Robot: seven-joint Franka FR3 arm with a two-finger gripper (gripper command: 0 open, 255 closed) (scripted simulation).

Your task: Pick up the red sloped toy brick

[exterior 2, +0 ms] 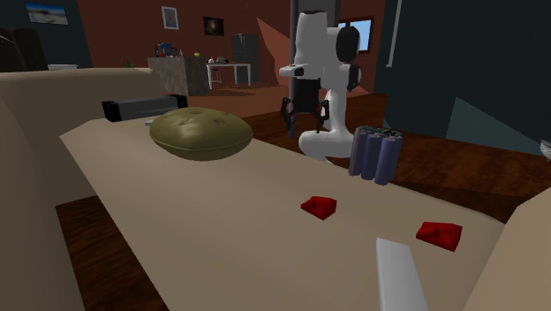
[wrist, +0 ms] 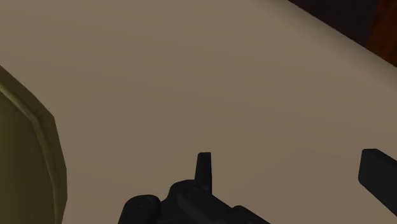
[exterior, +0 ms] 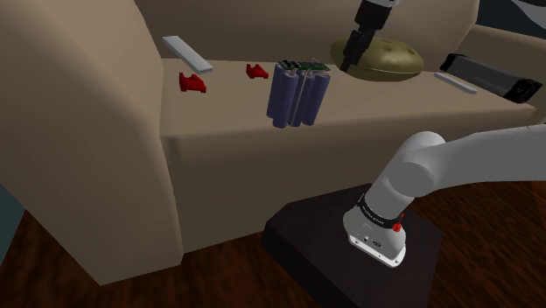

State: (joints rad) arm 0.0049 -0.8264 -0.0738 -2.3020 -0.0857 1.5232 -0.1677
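Note:
Two small red toy bricks lie on the beige seat surface (exterior: 227,109). One red brick (exterior: 256,72) (exterior 2: 319,207) is nearer the battery pack and looks wedge-shaped. The other red brick (exterior: 193,83) (exterior 2: 440,234) lies farther toward the shoulder view's left. My black gripper (exterior: 347,61) (exterior 2: 305,124) (wrist: 291,172) hangs open above the surface beside the olive lump, well away from both bricks. Nothing is between its fingers (wrist: 203,168); beneath them is bare beige surface.
A bundle of blue-grey cylinders (exterior: 297,92) (exterior 2: 375,155) stands between the gripper and the bricks. An olive rounded lump (exterior: 385,57) (exterior 2: 200,132) (wrist: 28,153) sits next to the gripper. A black box (exterior: 490,77) and grey flat strips (exterior: 186,52) (exterior: 455,81) lie on the surface.

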